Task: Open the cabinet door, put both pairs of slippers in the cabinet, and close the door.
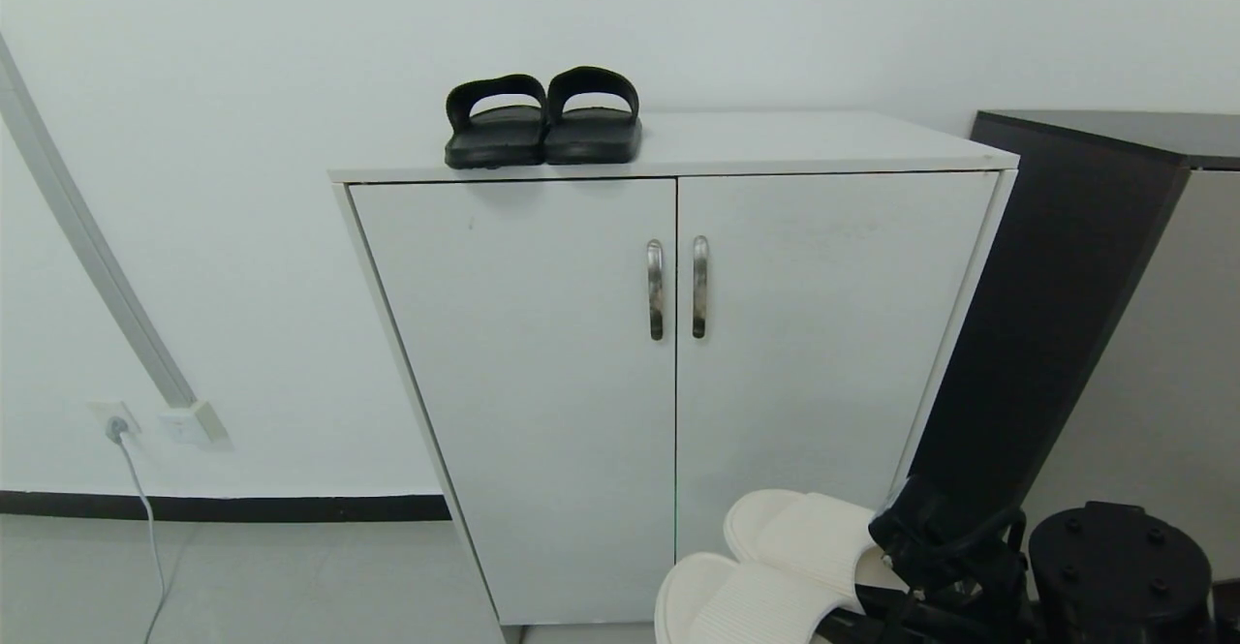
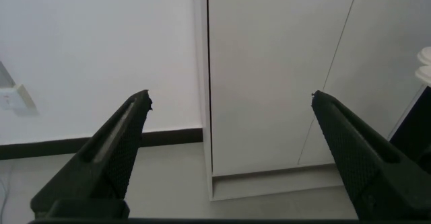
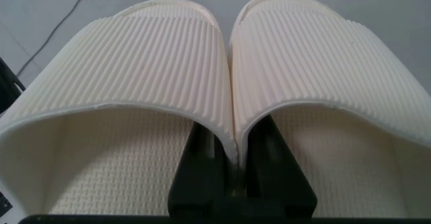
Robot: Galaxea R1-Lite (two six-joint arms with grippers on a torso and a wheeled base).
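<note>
A white two-door cabinet (image 1: 542,383) stands against the wall with both doors shut and two metal handles (image 1: 656,290) at the centre seam. A pair of black slippers (image 1: 542,119) rests on its top, left of centre. My right gripper (image 3: 232,177) is shut on a pair of white ribbed slippers (image 3: 229,69), pinching their two inner straps together; this pair (image 1: 775,567) hangs low in front of the right door. My left gripper (image 2: 229,103) is open and faces the cabinet's lower left corner (image 2: 210,177) with nothing between its fingers.
A dark cabinet (image 1: 1085,315) stands right beside the white one. On the wall at left are a slanted cable duct (image 1: 87,237) and a socket (image 1: 116,421) with a cord running to the floor. Grey floor lies open left of the cabinet.
</note>
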